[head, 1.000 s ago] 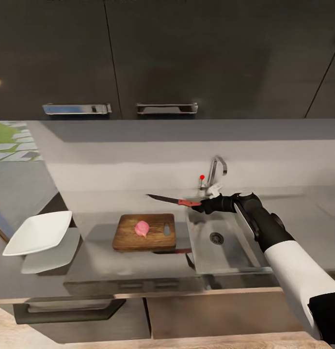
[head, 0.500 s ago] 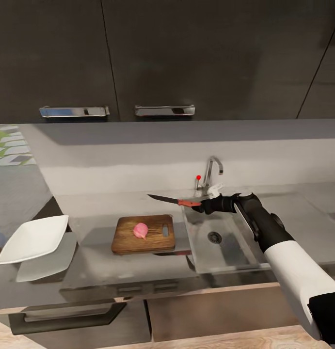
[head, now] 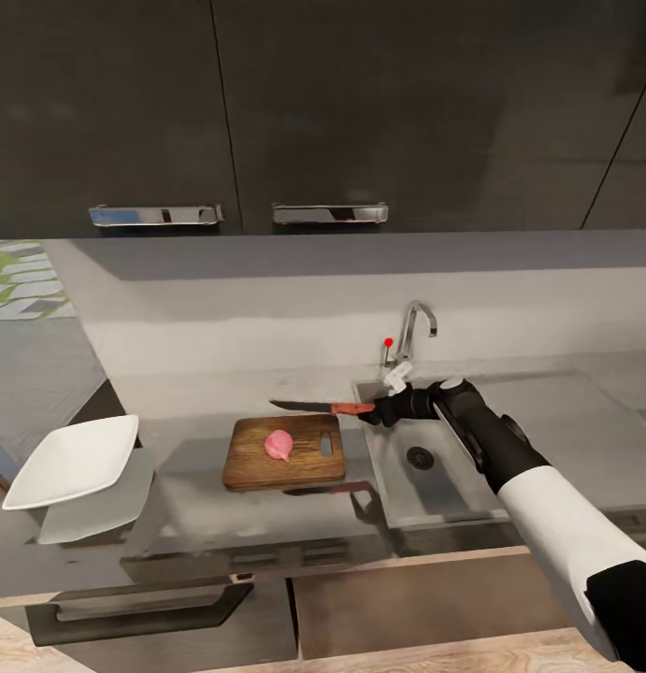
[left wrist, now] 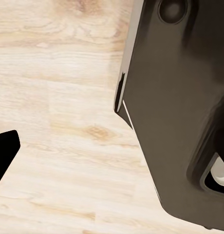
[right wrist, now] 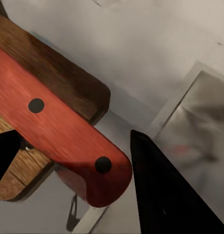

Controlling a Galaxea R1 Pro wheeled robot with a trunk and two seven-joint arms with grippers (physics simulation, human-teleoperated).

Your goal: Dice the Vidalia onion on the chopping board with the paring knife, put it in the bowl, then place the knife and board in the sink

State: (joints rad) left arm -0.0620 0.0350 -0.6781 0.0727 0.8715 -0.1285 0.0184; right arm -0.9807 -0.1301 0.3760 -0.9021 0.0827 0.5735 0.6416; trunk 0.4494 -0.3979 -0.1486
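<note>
The pink Vidalia onion (head: 278, 445) lies on the brown chopping board (head: 252, 465), which rests on the grey countertop (head: 201, 519) just left of the sink (head: 453, 486). My right gripper (head: 373, 410) is shut on the red handle of the paring knife (head: 318, 407). The knife is held level, its dark blade pointing left over the board's far edge, above the onion and apart from it. In the right wrist view the red handle (right wrist: 58, 139) lies between my black fingers (right wrist: 165, 195), over a corner of the board (right wrist: 68, 83). The white bowl (head: 75, 460) sits at the counter's left end.
A chrome gooseneck tap (head: 414, 327) with a small red knob (head: 389, 342) stands behind the sink basin. Dark wall cabinets (head: 323, 112) hang above. In the left wrist view one black finger (left wrist: 2, 151) shows over pale wooden floor, beside the robot's dark base (left wrist: 180, 107).
My right gripper has carried the knife left and a little lower, so the blade now lies over the board's far edge. The head camera has shifted slightly.
</note>
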